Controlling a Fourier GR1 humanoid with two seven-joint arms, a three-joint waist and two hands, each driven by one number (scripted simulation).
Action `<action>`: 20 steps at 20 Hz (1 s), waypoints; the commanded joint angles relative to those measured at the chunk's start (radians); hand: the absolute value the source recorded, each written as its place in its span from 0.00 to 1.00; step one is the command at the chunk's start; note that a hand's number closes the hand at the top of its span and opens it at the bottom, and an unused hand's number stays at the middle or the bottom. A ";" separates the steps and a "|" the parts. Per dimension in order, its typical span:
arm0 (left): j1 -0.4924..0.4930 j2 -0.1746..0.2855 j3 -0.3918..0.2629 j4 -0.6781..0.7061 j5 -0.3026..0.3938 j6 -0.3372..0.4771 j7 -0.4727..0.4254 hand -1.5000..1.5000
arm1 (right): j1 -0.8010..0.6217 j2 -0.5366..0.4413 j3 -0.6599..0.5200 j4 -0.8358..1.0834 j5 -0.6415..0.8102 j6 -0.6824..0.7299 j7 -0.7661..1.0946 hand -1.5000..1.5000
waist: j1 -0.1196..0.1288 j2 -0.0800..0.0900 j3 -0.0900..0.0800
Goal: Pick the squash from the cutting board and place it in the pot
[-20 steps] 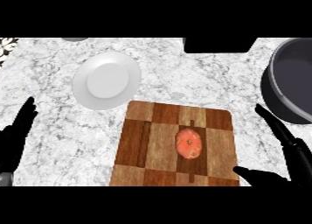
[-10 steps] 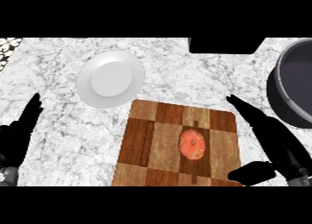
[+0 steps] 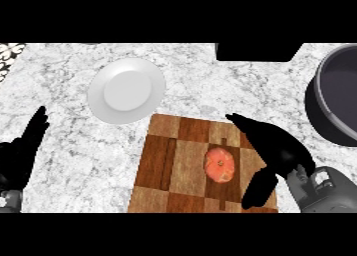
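Observation:
An orange-red squash [image 3: 220,165] lies on the right half of the wooden cutting board [image 3: 177,165]. My right hand [image 3: 278,152] hovers over the board's right edge, just right of the squash, open with fingers stretched up and left and the thumb hanging down; it holds nothing. The dark grey pot [image 3: 342,97] stands at the right edge of the view, partly cut off. My left hand [image 3: 18,157] rests open at the lower left, fingers up, away from the board.
A white plate [image 3: 125,90] lies on the marble counter above and left of the board. A black object [image 3: 258,51] sits at the top edge. A patterned surface [image 3: 4,54] shows at the top left corner.
My right hand has moved left from beside the pot to over the board's right edge, close to the squash. The view has shifted slightly; the left hand stays about where it was.

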 commanded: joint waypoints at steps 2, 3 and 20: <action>-0.019 -0.034 0.000 0.032 -0.039 0.011 0.002 0.50 | -0.018 0.115 0.069 0.071 0.026 0.062 0.088 0.00 | -0.016 -0.001 0.001; 0.032 -0.021 0.021 0.001 -0.029 -0.009 -0.024 0.50 | -0.048 0.108 0.010 0.086 -0.014 0.104 0.109 0.00 | -0.013 -0.002 0.001; -0.005 -0.046 0.062 -0.026 -0.065 -0.041 0.043 0.50 | -0.159 0.325 0.051 0.414 0.120 0.133 0.113 0.00 | -0.015 -0.001 0.001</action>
